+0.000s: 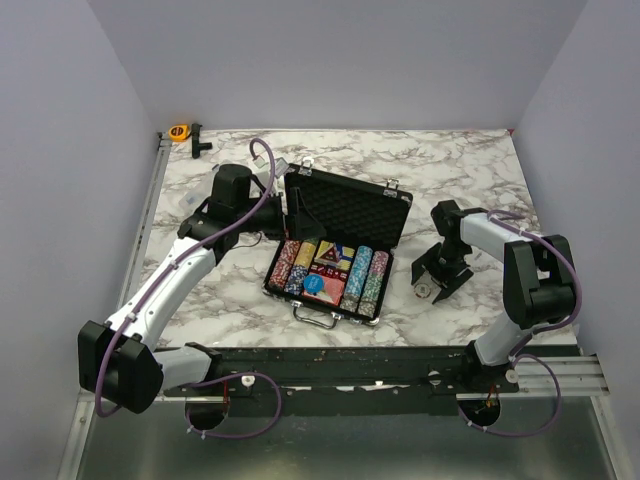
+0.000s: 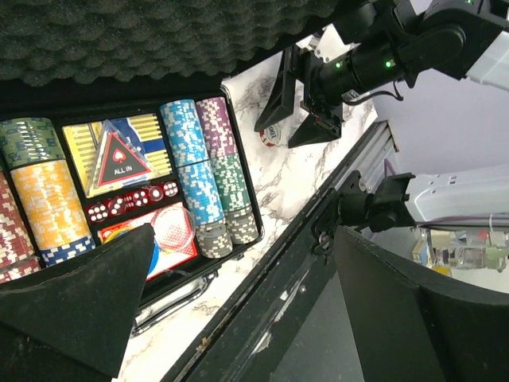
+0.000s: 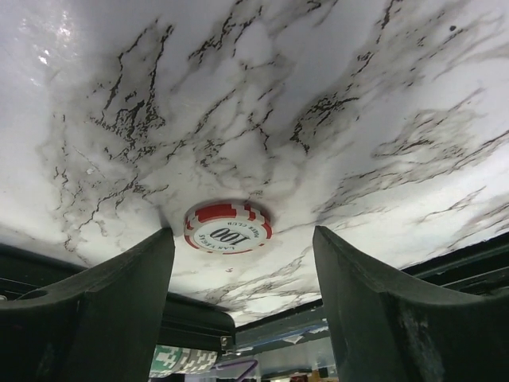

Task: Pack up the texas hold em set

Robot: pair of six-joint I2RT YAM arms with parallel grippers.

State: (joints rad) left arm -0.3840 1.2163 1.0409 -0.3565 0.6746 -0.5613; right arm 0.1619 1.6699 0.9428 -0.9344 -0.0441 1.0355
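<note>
Right wrist view shows our right gripper (image 3: 241, 239) spread wide astride the red-and-white 100 chip (image 3: 227, 228) lying flat on the marble table (image 3: 358, 95) (right of the open briefcase (image 1: 350, 210)), so we should lower until the jaws graze marble, then close centred.

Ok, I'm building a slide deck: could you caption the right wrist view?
Open right tool frames a red-and-white 100 chip lying flat on the marble table.

Table (image 1: 460, 170): glossy, smooth marble-pattern top. Briefcase (image 1: 350, 212): matt black, silvery metallic trim; foam lining (image 2: 159, 32) dimpled, matt. Loose chip (image 3: 227, 228): smooth, plastic-looking, slight sheen.
</note>
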